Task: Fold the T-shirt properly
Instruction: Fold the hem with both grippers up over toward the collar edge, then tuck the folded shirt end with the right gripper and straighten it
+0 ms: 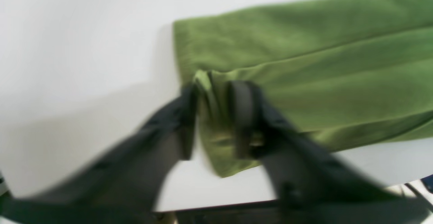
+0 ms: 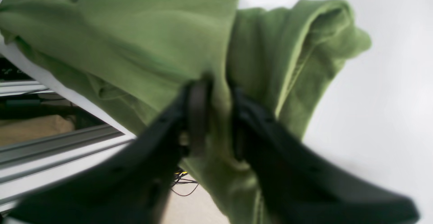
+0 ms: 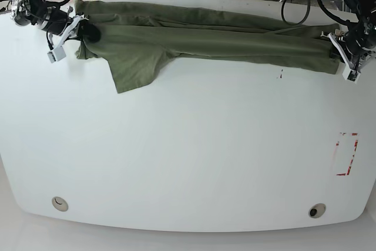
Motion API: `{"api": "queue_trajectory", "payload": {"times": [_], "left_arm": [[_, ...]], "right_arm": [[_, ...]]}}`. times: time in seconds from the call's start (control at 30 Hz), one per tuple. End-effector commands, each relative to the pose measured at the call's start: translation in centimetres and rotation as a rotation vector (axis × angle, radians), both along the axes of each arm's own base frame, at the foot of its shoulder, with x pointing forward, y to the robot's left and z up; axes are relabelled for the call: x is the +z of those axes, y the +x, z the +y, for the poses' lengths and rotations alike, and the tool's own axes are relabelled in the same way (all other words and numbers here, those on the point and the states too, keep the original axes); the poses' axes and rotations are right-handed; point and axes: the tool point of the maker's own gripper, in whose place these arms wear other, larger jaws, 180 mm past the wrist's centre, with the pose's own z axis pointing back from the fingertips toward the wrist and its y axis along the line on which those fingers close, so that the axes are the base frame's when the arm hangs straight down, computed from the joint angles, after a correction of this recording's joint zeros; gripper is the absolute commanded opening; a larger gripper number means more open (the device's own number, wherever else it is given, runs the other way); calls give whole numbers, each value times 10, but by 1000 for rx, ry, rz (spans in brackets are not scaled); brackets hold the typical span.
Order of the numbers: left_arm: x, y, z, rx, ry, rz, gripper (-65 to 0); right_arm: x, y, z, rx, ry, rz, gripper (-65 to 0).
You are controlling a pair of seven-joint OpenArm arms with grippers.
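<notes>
I am easing both pincers, left [image 1: 213, 115] and right [image 2: 216, 115], partly open around the shirt [image 3: 200, 42] along the table's [image 3: 188, 163] far edge, cloth between them, before regripping for the next fold.

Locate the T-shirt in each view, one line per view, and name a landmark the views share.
Left wrist: the T-shirt fills the upper right; a corner sits between the left gripper fingers.
Right wrist: it fills the upper left and centre, bunched between the right gripper fingers.
Base: a long band along the far edge.
Shared landmark: the white table.
</notes>
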Motion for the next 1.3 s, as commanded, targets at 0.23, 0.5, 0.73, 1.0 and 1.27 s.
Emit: {"api": "queue_trajectory", "payload": {"times": [0.23,0.5,0.73,1.0,1.27], "left_arm": [[17,12,8,-14,36,-30,-258],[59,32,-9,-29,103,-115,-258],[34,26,-19,21,81,-61,-262],[-17,-7,-8,87,119,138,-501],[-44,-9,-8,96,49,169,-511]], "right_arm": [[56,12,-12,-65,-55,-203,-48],[83,27,20,-19,-29,-331,-127],[56,32,48,37,2,-256,-436],[2,18,48,60,-95,-91,-579],[-37,19,10,31,-217,32,-568]]}}
